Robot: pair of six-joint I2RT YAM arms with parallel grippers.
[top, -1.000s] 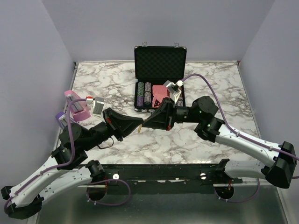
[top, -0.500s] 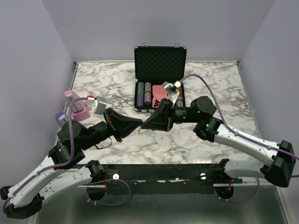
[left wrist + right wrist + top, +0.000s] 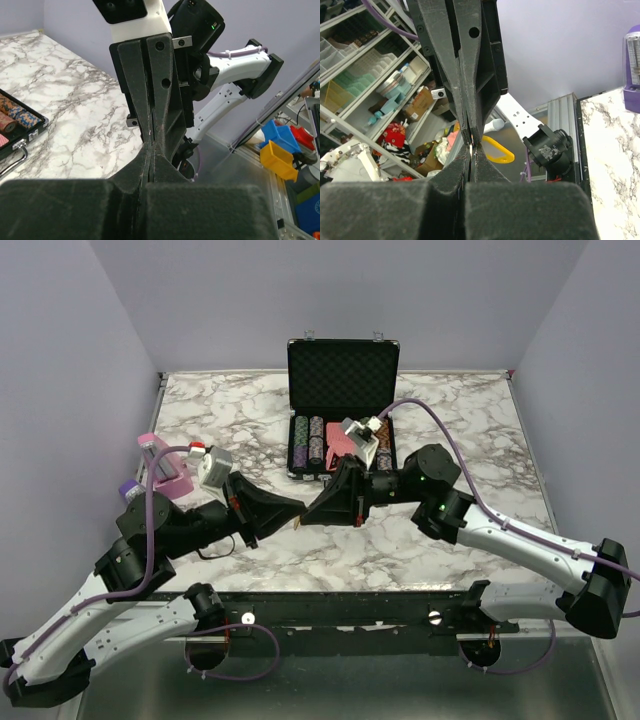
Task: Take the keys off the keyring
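**Hands locked tip to tip above the table — no separation yet**

Finding: over the last second the pair has drifted only very slightly. In the top view neither arm has clearly reached further across or drawn back. The tips have not parted during this drift.

Hand state: the left hand (image 3: pixel 297 507) and the right hand (image 3: pixel 310 512) are both pressed together and meet nose to nose above the marble table (image 3: pixel 450 530), in front of the open poker chip case (image 3: pixel 342 375). Both wrist views show each pair of fingers closed to a hairline.

Task items: the keyring (image 3: pixel 297 523) shows only as a small yellowish fleck hanging just under the meeting point, clear of the table. In the right wrist view a thin silver sliver (image 3: pixel 470 149) bridges the two sets of tips. I judge it to be one of the keys seen edge-on. The views do not show which hand nips the ring and which the key.

Assessment: the shift looks like a joint pull or twist — an attempt to work a key along the ring — rather than a release. No key lies free on the table, so I judge the removal not yet done.

Risk: the grip on such thin metal is slight, and a slip would drop the whole bundle.
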